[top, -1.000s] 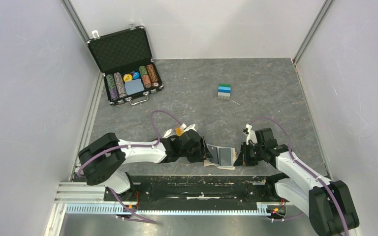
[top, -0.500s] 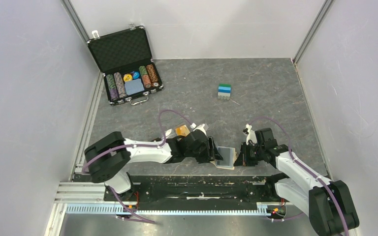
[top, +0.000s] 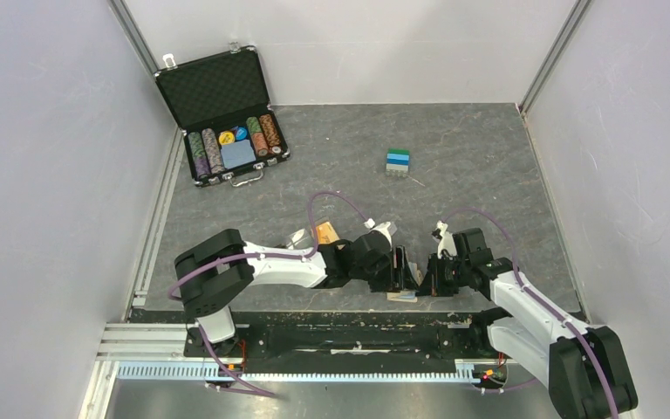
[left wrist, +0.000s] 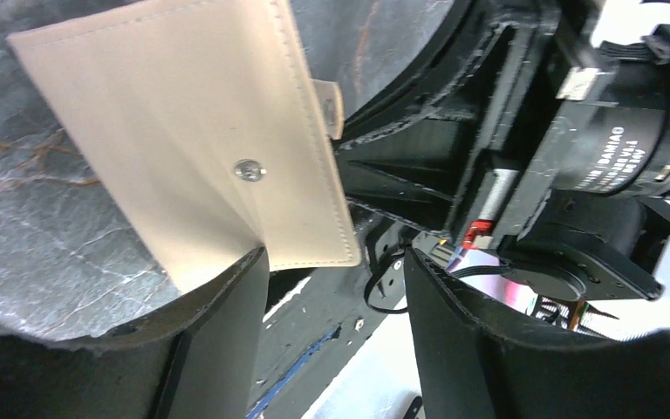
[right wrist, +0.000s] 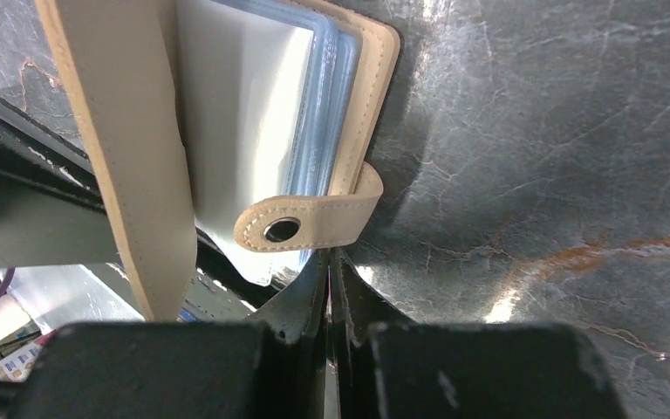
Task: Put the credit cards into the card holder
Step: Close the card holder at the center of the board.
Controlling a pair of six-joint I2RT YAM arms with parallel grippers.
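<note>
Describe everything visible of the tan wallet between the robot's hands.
The card holder is light tan, leather-like and stitched, with clear plastic sleeves inside. Partly folded, it rests on the table; a strap with a snap socket curls round its open edge, a metal stud on its outer cover. The open left hand touches that cover; the shut right hand meets the strap.

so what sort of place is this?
Looks like an enclosed lab robot cell: blank panel walls around a grey tabletop, aluminium rail at the front, staged props like the chip case.
</note>
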